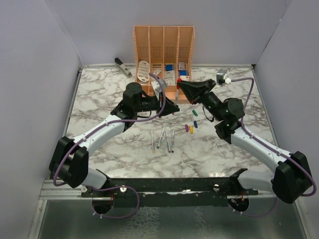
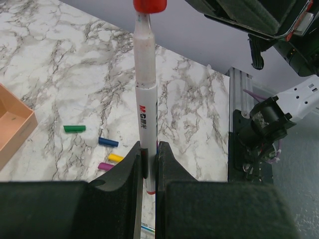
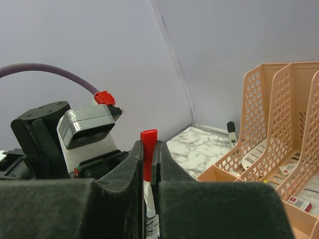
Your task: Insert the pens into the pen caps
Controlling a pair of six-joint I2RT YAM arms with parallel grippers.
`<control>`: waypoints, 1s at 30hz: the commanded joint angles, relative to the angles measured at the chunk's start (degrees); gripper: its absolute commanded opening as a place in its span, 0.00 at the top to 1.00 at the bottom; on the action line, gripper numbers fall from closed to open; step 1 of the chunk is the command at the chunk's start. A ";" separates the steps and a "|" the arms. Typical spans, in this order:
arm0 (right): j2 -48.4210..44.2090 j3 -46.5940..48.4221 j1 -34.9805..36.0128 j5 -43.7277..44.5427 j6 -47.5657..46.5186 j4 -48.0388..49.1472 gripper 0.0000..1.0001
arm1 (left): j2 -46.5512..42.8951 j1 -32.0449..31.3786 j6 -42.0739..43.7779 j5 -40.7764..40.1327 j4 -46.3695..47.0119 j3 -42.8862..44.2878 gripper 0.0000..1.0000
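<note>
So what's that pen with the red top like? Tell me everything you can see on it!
The pen is a thin whitish plastic-looking stick with a small red and grey logo on its side and faint pinkish smudges. A red cap sits on one end. It hangs in the air above the marble table, touching only the grippers: the left gripper is shut on its barrel near the other end, and the right gripper is shut on the cap.
</note>
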 commanded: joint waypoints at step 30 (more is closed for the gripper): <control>4.82 0.85 0.15 -9.22 1.05 -5.16 0.99 | -7.33 -0.34 -2.42 -5.31 7.83 5.68 1.00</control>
